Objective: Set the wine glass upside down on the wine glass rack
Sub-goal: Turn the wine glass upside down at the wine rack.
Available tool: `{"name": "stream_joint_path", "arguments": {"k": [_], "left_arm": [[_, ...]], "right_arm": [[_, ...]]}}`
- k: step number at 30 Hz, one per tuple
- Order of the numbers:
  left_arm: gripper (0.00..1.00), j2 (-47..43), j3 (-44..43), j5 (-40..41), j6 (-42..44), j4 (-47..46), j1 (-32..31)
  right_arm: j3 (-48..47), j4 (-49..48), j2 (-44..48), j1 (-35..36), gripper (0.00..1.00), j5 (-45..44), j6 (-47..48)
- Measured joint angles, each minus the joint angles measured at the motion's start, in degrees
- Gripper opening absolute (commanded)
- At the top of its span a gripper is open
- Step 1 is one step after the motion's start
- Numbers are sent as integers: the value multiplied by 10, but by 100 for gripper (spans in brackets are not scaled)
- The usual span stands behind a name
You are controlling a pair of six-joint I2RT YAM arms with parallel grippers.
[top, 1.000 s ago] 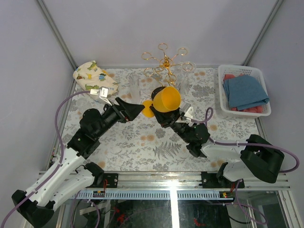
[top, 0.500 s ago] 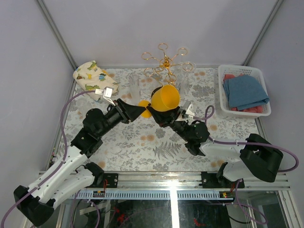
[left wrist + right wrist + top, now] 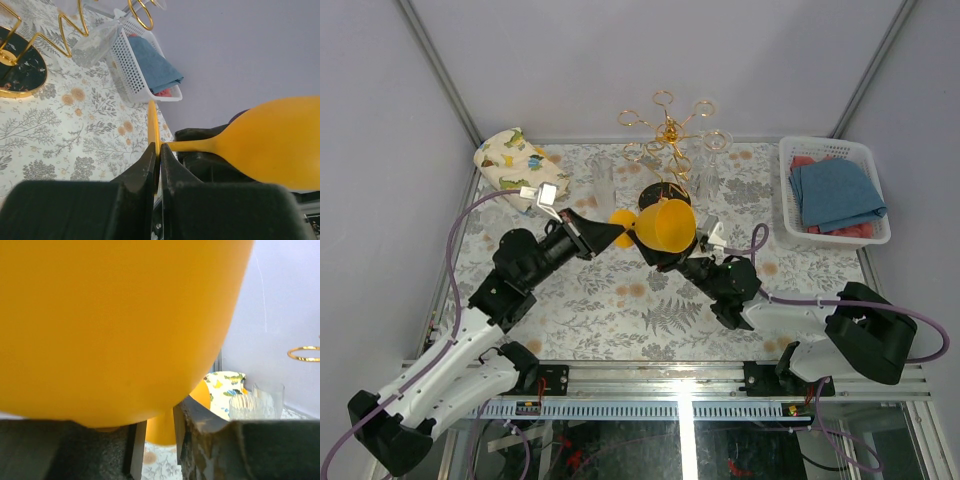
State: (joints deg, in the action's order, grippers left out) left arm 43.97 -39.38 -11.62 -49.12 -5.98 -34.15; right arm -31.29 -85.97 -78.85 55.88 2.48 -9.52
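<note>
My left claw [image 3: 156,150] has snapped together since a second ago and now pinches the thin foot of the yellow wine glass [image 3: 667,225] edge-on. The glass hangs tilted in the air between my two arms, above the flowered table [image 3: 620,300], with its bowl over my right claw [image 3: 159,427]. That claw's fingers stand slightly apart under the bowl, and I cannot tell whether they grip. The wine glass rack [image 3: 668,128] stands just behind, at the table's far edge, with clear glasses [image 3: 714,150] beside it. A white basket [image 3: 788,200] sits at the far right.
</note>
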Motion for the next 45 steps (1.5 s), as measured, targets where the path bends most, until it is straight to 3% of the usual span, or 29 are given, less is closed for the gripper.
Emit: {"name": "stream_joint_path", "arguments": {"k": [5,13,17,26,34,40,45], "left_arm": [[0,-6,-4,3,23,15,0],[0,-10,-37,23,79,71,0],[0,-12,-68,49,129,120,0],[0,-6,-145,141,277,242,0],[0,-11,-157,198,402,316,0],[0,5,-157,200,453,341,-2],[0,32,-157,198,487,350,-34]], "right_arm": [[48,14,28,1,59,-5,0],[151,91,123,1,65,-22,1],[189,191,207,1,65,-44,-1],[189,547,411,2,66,-168,-65],[31,910,456,2,70,-271,-140],[-124,1051,431,2,70,-263,-124],[-234,1125,393,2,70,-206,-92]]}}
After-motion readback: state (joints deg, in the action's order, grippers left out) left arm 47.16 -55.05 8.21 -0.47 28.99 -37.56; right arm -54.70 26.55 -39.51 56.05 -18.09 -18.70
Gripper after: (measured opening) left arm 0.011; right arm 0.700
